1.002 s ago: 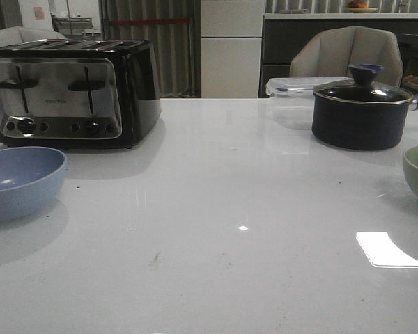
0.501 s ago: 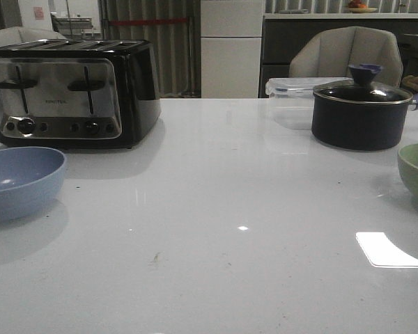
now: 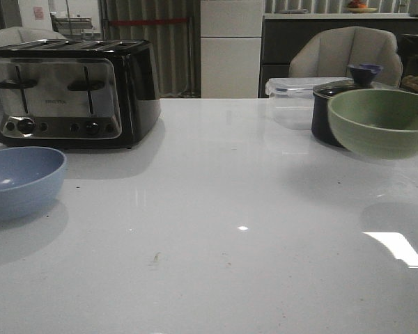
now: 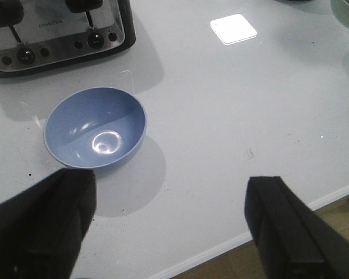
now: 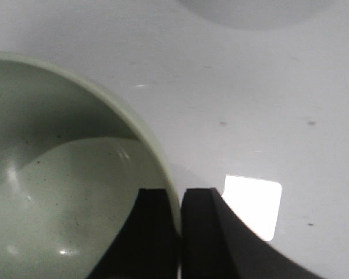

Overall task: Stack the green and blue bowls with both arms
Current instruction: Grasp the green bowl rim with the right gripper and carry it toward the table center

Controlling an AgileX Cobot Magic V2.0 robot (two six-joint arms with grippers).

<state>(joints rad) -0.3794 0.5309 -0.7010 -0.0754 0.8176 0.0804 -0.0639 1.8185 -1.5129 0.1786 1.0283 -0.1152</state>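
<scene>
Now, right gripper (image 5: 179, 232): pinched on green bowl (image 3: 380, 122) rim, held clear above table (image 3: 216, 209).
Left gripper (image 4: 168, 226): spread wide, empty, above blue bowl (image 4: 96, 128) by toaster (image 3: 70, 90).
Handling: probably light, rigid, smooth; rim pinch suits.

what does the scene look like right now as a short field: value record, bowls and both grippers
green bowl: pale sage green round matte bowl, lifted off the white table, tilted
right gripper: shut on the green bowl's rim
blue bowl: dusty grey-blue round matte bowl, resting upright on the table near the black and steel toaster
left gripper: open, above the table beside the blue bowl, holding nothing
stacked: not yet
</scene>
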